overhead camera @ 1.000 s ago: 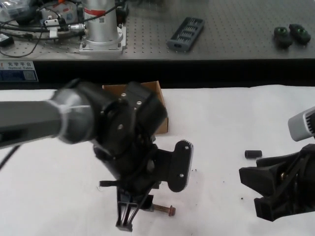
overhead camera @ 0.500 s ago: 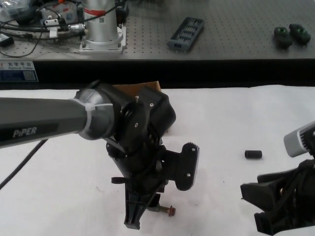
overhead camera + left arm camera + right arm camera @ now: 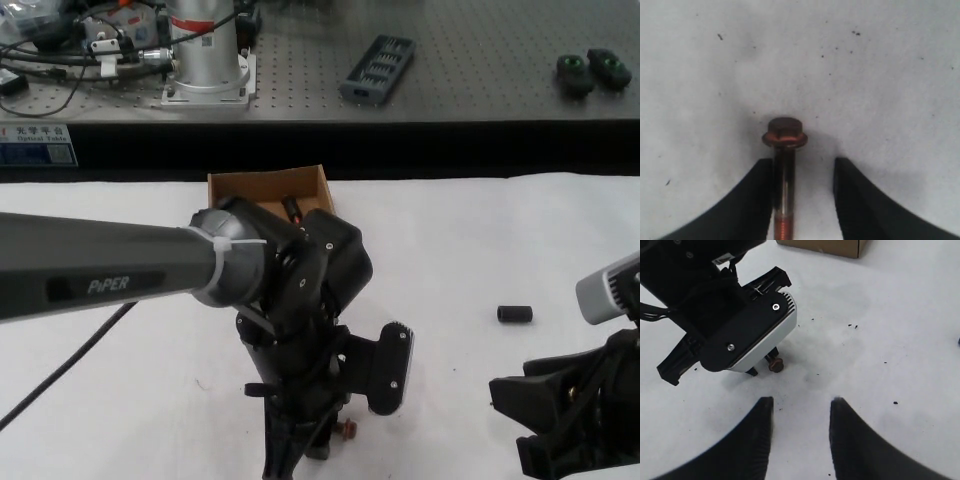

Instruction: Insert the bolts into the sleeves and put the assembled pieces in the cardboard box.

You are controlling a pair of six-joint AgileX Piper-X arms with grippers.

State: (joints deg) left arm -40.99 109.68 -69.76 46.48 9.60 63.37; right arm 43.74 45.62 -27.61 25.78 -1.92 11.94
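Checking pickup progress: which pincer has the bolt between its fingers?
The left pincer: the bolt lies between its open fingers, beside one of them; the right pincer is open with just white cloth between.

Left pincer [image 3: 804, 167] straight down, jaws apart; right pincer [image 3: 801, 405] low, jaws likewise apart.

**3 cameras, 1 shared patch of cloth**

The high view stands behind the 2 arms and looks forward and down over the white cloth [image 3: 450, 230], the cardboard box [image 3: 265, 185] and the perforated table [image 3: 480, 70] beyond. The left wrist view looks down from very near the cloth, between the fingers of the left gripper [image 3: 804, 162], at the bolt [image 3: 784, 180]. The right wrist view sits farther off, looking slantwise past the right gripper [image 3: 802, 400] toward the left gripper. All 3 views share the bolt; the high and right wrist views share the box.
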